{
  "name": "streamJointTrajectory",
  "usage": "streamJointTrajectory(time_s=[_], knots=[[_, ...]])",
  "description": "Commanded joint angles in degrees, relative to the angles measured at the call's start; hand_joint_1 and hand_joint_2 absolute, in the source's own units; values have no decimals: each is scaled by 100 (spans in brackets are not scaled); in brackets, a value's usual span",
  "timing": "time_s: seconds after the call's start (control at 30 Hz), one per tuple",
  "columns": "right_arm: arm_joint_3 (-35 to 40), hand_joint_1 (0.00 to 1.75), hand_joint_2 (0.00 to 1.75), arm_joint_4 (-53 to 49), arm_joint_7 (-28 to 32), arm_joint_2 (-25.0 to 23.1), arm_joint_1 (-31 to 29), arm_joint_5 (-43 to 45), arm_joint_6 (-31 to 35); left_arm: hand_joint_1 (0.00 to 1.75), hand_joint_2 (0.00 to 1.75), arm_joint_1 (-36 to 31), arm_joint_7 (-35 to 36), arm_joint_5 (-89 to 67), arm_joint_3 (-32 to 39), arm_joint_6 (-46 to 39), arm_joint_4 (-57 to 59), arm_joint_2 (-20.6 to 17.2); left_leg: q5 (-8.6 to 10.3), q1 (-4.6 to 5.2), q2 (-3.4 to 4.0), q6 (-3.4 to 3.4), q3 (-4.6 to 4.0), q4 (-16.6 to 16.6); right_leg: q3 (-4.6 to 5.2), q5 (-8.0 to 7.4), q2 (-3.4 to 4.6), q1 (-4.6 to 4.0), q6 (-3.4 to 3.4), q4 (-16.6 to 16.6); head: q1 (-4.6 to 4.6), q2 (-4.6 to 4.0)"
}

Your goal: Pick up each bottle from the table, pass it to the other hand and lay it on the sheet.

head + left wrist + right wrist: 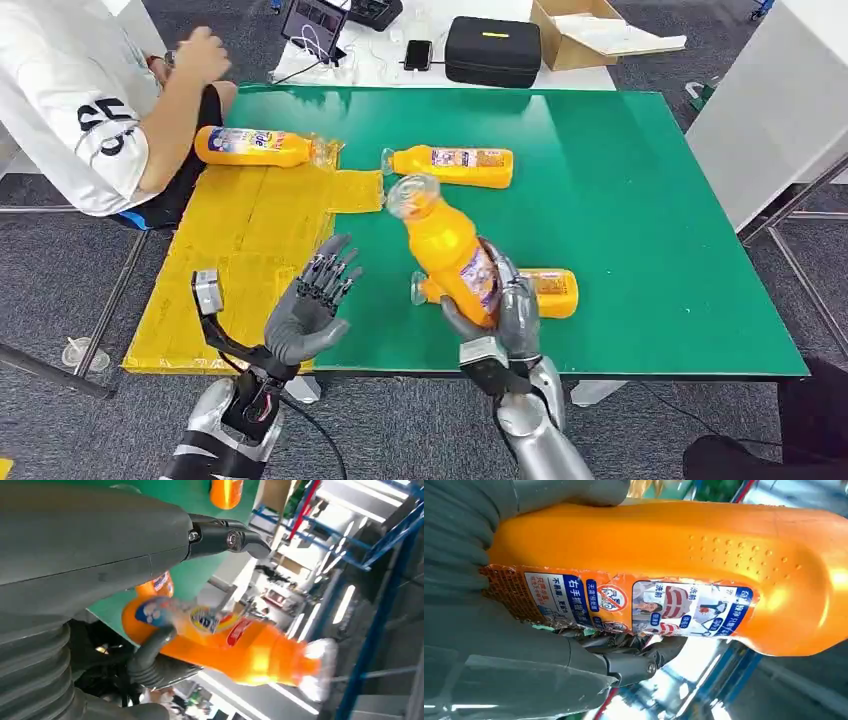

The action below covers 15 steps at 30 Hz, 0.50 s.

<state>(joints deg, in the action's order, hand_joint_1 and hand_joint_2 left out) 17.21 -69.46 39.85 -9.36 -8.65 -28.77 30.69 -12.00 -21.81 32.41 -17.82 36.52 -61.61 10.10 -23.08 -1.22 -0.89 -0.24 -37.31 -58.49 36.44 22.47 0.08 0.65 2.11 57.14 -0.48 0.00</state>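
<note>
Orange plastic is showing in the right hand (505, 318), which is gripping a raised bottle (450, 250) around its labelled lower body, clear cap end tilting up and away from the robot. This held bottle is hanging above the green worktop (640, 200), just off the yellow sheet (240, 240) and partly covering a second bottle (553, 293) lying on the green surface beyond the sheet. The left hand (312, 305) is hovering over the sheet's near corner, holding nothing, palm turned towards the held bottle and fingers spread, close beside it without touching. A third bottle (455, 166) is lying on the green just past the sheet's right edge. A fourth bottle (255, 146) is lying on the sheet's far end. A person (95, 100) is sitting beside that end.
</note>
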Motion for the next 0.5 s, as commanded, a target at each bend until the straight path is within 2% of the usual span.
streamJointTrajectory(time_s=[0.03,0.27,0.37,0.5], knots=[[1068,175,175,1759,12,-491,-814,-486,240,0,175,-671,-2,-119,-610,-173,1213,-176,-5,-1,23,3,31,8,-23,0,16,-4,-8,-8,0,0],[1414,175,175,2527,-33,-676,-1038,-552,165,0,175,-875,14,33,-595,-104,1671,-74,-7,2,14,6,32,7,-28,5,7,-1,-6,-6,2,0],[1497,175,175,2787,-36,-737,-1024,-507,72,0,175,-860,61,293,-499,68,1631,-26,-11,1,14,7,42,9,-40,9,6,-2,-9,-9,2,2],[1484,175,175,3036,5,-752,-1041,-389,21,0,175,-729,253,666,-421,210,1358,-23,-4,0,7,2,16,4,-12,4,2,-1,-5,-3,0,0]])
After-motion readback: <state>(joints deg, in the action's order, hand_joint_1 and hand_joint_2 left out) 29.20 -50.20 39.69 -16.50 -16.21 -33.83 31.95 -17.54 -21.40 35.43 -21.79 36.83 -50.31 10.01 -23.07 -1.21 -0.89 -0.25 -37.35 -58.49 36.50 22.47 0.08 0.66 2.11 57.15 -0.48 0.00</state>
